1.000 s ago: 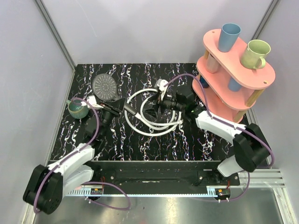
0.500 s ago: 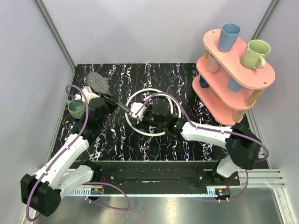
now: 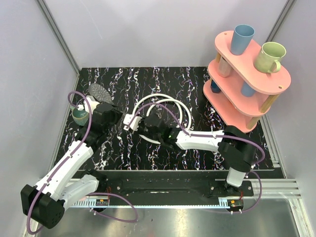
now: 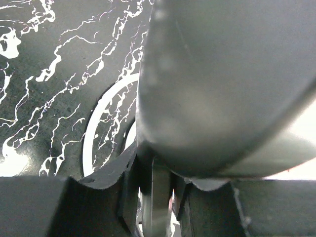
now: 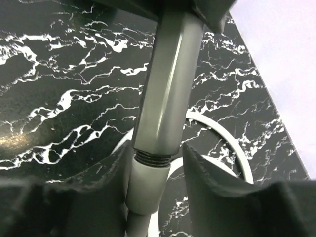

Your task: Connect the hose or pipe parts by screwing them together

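The dark grey shower head (image 3: 98,92) is lifted off the table, tilted, at the left. My left gripper (image 3: 111,110) is shut on its straight handle (image 4: 158,197), and the head's dome (image 4: 222,84) fills the left wrist view. In the right wrist view the handle (image 5: 170,74) ends in a threaded tip (image 5: 152,157). The white hose fitting (image 5: 147,185) butts against that tip, with a few threads showing. My right gripper (image 5: 158,165) stands open around the fitting, with a gap on its right side. The hose (image 3: 168,101) lies in loops mid-table.
A teal mug (image 3: 80,116) stands at the table's left edge, close to the left arm. A pink three-tier shelf (image 3: 247,86) with cups stands at the back right. Hose loops (image 5: 217,133) lie on the black marbled tabletop (image 3: 197,79) under the right gripper.
The right arm swung left from the coil to the handle's end, dragging the hose, and its jaws narrowed. The left arm raised and tilted the shower head.
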Action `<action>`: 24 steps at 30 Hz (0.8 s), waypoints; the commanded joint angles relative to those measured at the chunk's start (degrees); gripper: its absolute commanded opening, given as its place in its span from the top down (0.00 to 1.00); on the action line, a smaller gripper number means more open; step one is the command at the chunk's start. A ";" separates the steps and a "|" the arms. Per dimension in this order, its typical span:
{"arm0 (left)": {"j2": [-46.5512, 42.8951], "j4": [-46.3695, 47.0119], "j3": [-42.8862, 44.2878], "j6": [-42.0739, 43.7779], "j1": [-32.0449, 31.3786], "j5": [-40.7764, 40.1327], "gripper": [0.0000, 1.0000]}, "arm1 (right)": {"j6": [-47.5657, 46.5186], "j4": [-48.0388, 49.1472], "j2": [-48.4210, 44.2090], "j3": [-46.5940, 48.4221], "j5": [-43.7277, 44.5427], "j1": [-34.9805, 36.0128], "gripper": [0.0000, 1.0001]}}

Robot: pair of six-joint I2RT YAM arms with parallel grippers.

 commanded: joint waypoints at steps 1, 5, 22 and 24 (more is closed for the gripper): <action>-1.80 3.99 1.81 -2.45 -0.23 -1.00 1.00 | -0.08 6.68 0.17 1.56 3.40 1.00 0.62; -7.31 11.80 -4.93 2.54 -0.23 -1.88 1.00 | 5.80 2.92 -1.85 2.69 -3.51 -1.18 1.00; -1.81 99.96 -37.39 21.45 0.83 28.08 1.00 | 61.87 30.90 9.40 11.67 -77.55 -27.38 0.93; -0.92 99.89 -36.69 22.16 0.91 27.92 1.00 | 62.61 31.21 8.44 10.44 -76.50 -27.48 0.73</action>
